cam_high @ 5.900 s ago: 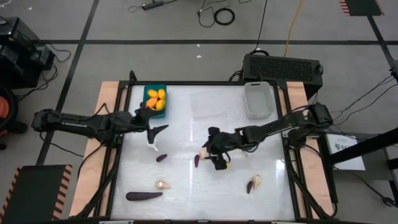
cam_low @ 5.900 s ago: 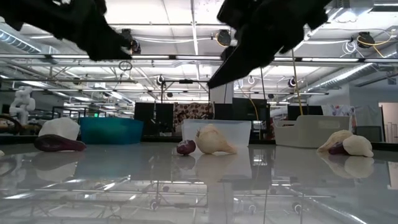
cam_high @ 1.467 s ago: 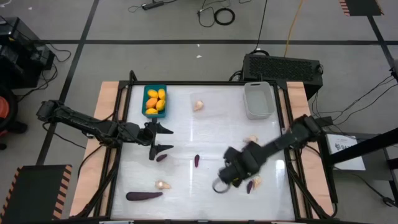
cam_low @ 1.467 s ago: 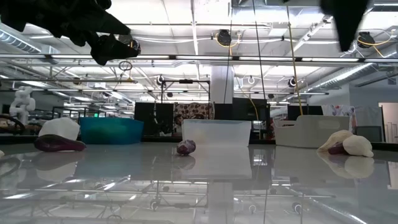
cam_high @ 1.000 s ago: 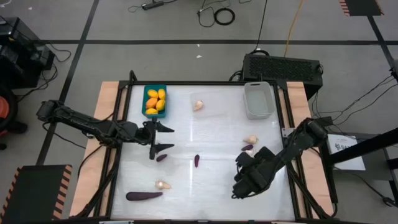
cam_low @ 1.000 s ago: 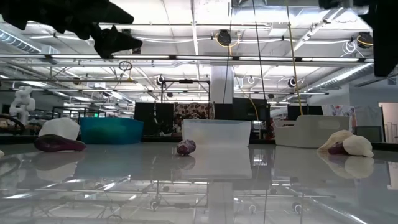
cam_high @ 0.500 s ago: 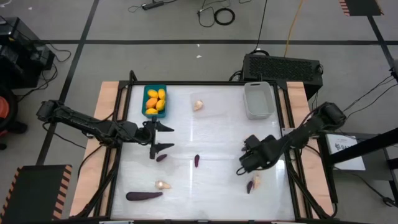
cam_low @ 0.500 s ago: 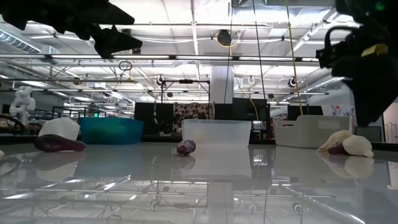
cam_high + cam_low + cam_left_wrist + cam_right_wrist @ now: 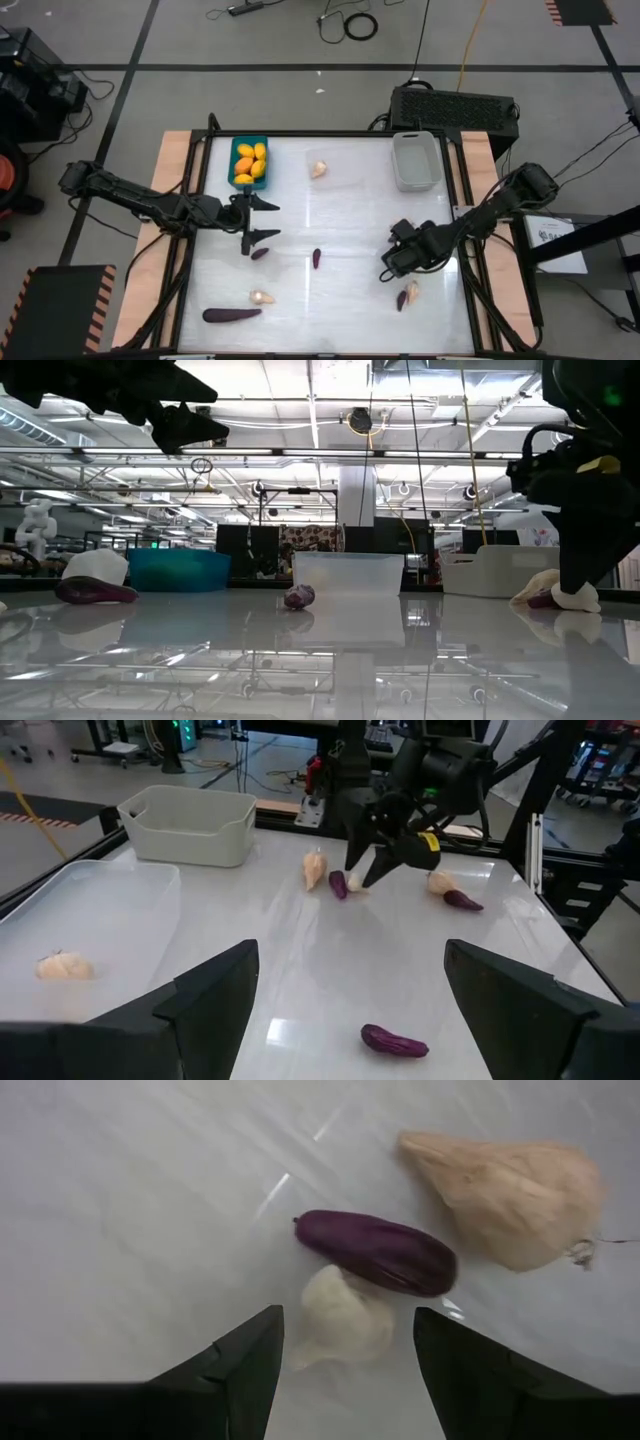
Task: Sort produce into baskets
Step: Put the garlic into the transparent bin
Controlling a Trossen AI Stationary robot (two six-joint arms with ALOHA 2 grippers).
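Observation:
My right gripper (image 9: 388,270) stands open and points down over a small cluster at the table's right: a small pale garlic bulb (image 9: 345,1320), a purple eggplant piece (image 9: 380,1252) and a larger garlic (image 9: 510,1195). Its fingers stand on either side of the small bulb; I cannot tell whether they touch it. My left gripper (image 9: 265,222) hangs open at the table's left, above a purple piece (image 9: 260,253). The teal basket (image 9: 249,162) holds several yellow-orange ovals. One garlic (image 9: 319,169) lies in the clear tray (image 9: 120,870). The white-grey basket (image 9: 415,160) stands at the far right.
Loose on the table lie a purple piece (image 9: 316,259), a garlic (image 9: 262,297), a long eggplant (image 9: 232,314), and a garlic with a purple piece (image 9: 405,295) just nearward of my right gripper. A black box (image 9: 455,108) sits beyond the far edge.
My right gripper has moved from the table's middle toward the right and come down over the garlic-and-eggplant cluster, tipping to point more steeply down. Its fingers have stayed open. A garlic has moved from the table's middle into the clear tray.

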